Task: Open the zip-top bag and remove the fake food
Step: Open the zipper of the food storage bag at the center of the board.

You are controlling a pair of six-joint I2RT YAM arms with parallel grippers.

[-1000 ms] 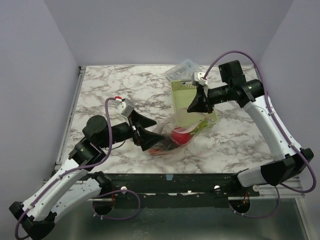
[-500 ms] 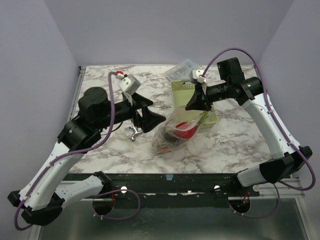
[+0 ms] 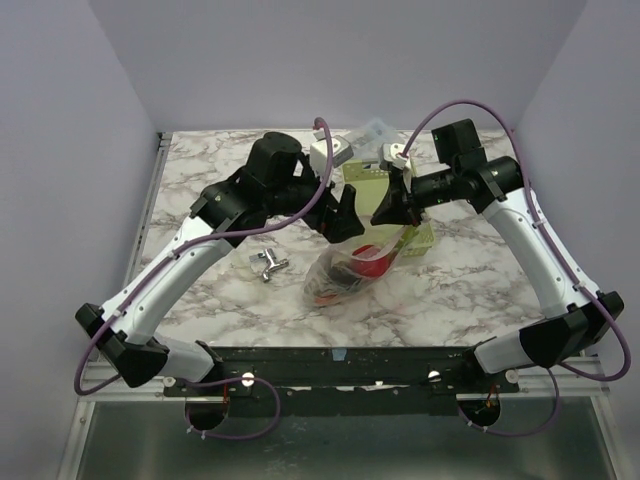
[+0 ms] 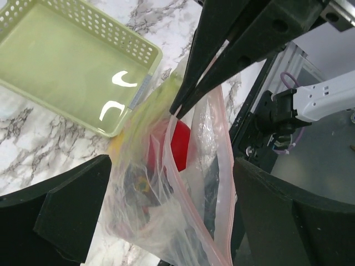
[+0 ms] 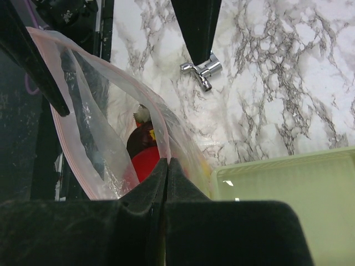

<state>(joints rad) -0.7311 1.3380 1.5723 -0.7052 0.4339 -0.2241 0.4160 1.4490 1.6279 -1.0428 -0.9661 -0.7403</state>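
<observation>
The zip-top bag (image 3: 345, 268) hangs tilted over the marble, its lower end near the table. My right gripper (image 3: 386, 212) is shut on one side of its pink zip strip (image 5: 161, 133). The mouth gapes open. Inside lies the fake food: a red round fruit (image 4: 178, 141), a dark purple beet (image 5: 141, 139) and something yellow (image 4: 130, 138). My left gripper (image 3: 345, 216) hovers open at the bag's mouth. The bag's free lip (image 4: 191, 188) hangs between its wide fingers (image 4: 72, 210), and I cannot tell whether they touch it.
The pale green slotted basket (image 3: 402, 193) sits just behind the bag, right under my right gripper. Behind it stands a clear rigid box (image 3: 366, 134). A small chrome fitting (image 3: 268, 264) lies on the marble left of the bag.
My left arm has swung from the bag's lower left side up and right to its mouth, still open. The right gripper kept its hold and the bag hangs more upright.
</observation>
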